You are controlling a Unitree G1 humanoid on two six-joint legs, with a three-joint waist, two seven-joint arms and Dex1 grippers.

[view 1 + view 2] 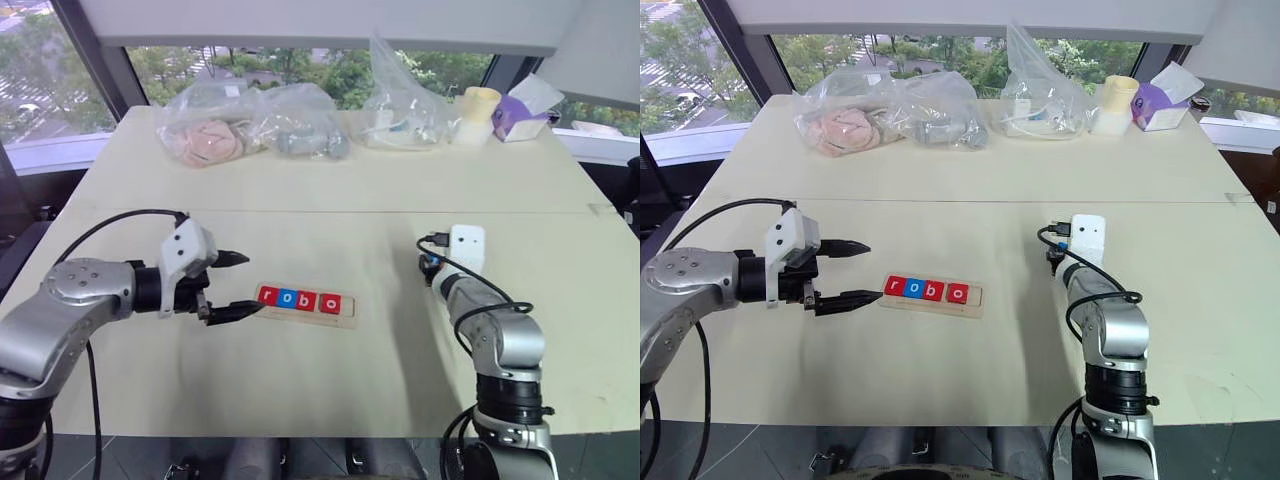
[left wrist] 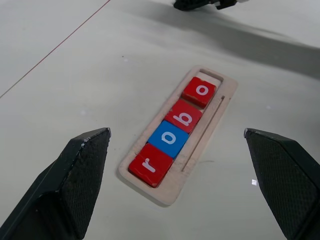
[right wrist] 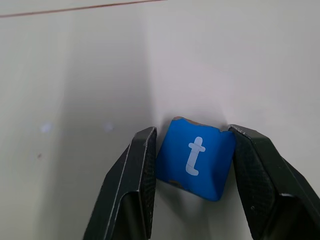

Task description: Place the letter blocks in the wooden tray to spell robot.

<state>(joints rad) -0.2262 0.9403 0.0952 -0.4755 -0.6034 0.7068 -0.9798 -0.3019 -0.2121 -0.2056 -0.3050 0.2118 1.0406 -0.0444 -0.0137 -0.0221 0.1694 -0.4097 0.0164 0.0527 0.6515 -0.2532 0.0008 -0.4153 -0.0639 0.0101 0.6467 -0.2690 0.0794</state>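
- Four blocks [image 2: 175, 131] sit in the wooden tray [image 1: 306, 301], reading r, o, b, o; I see the slot at the far o end bare.
- Tray lies flat on the table [image 1: 330, 200], its long axis running left to right.
- Left gripper [image 1: 240, 284] hangs just off the tray's r end, fingers spread wide, holding nothing.
- Right gripper [image 3: 192, 160], well apart from the tray, has both fingers pressed against the blue t block [image 3: 196, 157].

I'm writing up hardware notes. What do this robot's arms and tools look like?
Both arms are rounded silver-grey metal segments with black joints and loose black cables. Each wrist carries a white boxy camera housing. The left tool and right tool each have two black, tapered, textured fingers.
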